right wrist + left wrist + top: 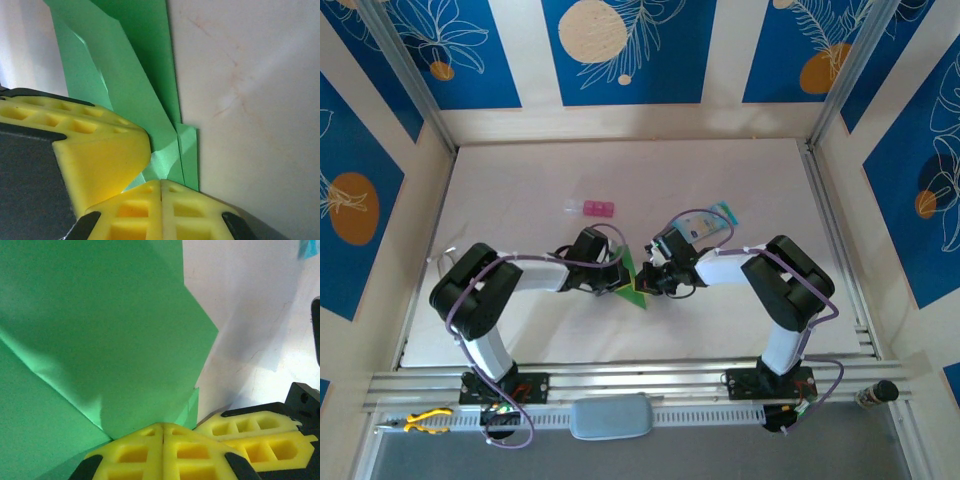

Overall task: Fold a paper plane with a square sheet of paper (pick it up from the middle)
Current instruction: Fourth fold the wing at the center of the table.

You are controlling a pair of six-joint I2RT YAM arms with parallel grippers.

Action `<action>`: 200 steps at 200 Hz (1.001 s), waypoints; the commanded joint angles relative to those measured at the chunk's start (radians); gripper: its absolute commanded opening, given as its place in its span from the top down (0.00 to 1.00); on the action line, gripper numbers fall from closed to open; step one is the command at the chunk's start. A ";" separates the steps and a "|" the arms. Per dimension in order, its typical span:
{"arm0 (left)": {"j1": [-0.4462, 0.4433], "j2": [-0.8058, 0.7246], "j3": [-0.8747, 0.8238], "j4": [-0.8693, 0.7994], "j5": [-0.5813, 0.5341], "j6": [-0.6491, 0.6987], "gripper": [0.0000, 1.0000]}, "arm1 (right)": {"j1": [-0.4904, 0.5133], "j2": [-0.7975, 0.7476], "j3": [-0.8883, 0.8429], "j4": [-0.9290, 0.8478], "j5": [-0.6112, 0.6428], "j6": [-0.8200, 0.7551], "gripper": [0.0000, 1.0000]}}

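Observation:
The square sheet of paper (pixel 631 277) is bright green and creased into a slim pointed shape like a paper plane, lying between my two grippers at the table's near middle. My left gripper (pixel 620 285) is shut with the paper's folded layers (pixel 100 340) lying at its yellow fingertips (pixel 145 440). My right gripper (pixel 656 280) is shut too, and the paper's narrow creased end (pixel 135 90) runs in under its tips. The two grippers sit tip to tip. The right one's fingers (pixel 260 432) show in the left wrist view, and a left finger (pixel 100 155) shows in the right wrist view.
A small pink block (pixel 592 208) lies farther back, left of centre. A pale blue printed packet (pixel 718 214) lies behind the right arm. The white table (pixel 520 180) is walled in by blue patterned panels and metal rails. A rail runs along the near edge.

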 commanded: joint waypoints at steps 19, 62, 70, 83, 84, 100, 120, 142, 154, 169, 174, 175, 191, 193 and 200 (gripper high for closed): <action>0.056 0.028 0.039 -0.085 -0.084 0.034 0.95 | -0.006 0.033 -0.030 -0.152 0.062 -0.025 1.00; 0.102 0.055 0.066 -0.067 -0.067 0.044 0.94 | -0.007 0.033 -0.030 -0.157 0.061 -0.034 1.00; 0.108 0.060 0.071 -0.068 -0.067 0.047 0.94 | -0.006 0.033 -0.030 -0.158 0.061 -0.035 1.00; 0.124 0.063 0.075 -0.073 -0.063 0.050 0.94 | -0.007 0.034 -0.031 -0.159 0.060 -0.035 1.00; 0.126 0.063 0.076 -0.072 -0.062 0.050 0.94 | -0.007 0.034 -0.031 -0.160 0.059 -0.035 1.00; 0.143 0.063 0.078 -0.073 -0.056 0.056 0.94 | -0.006 0.038 -0.029 -0.160 0.056 -0.038 1.00; 0.166 0.068 0.086 -0.081 -0.053 0.074 0.94 | -0.007 0.039 -0.030 -0.160 0.053 -0.039 1.00; 0.192 0.085 0.099 -0.075 -0.036 0.092 0.94 | -0.007 0.039 -0.030 -0.161 0.052 -0.044 1.00; 0.208 0.093 0.111 -0.081 -0.031 0.103 0.93 | -0.007 0.040 -0.031 -0.164 0.051 -0.045 1.00; 0.231 0.099 0.128 -0.098 -0.030 0.116 0.93 | -0.007 0.039 -0.032 -0.164 0.049 -0.047 1.00; 0.239 0.100 0.136 -0.104 -0.030 0.122 0.93 | -0.007 0.038 -0.030 -0.164 0.048 -0.047 1.00; 0.240 0.101 0.137 -0.106 -0.031 0.123 0.93 | -0.007 0.038 -0.030 -0.164 0.048 -0.047 1.00; 0.263 0.105 0.159 -0.133 -0.034 0.142 0.93 | -0.007 0.035 -0.031 -0.166 0.049 -0.049 1.00; 0.266 0.105 0.160 -0.135 -0.034 0.144 0.93 | -0.007 0.035 -0.031 -0.166 0.049 -0.050 1.00; 0.277 0.108 0.166 -0.140 -0.033 0.150 0.93 | -0.007 0.034 -0.032 -0.168 0.050 -0.050 1.00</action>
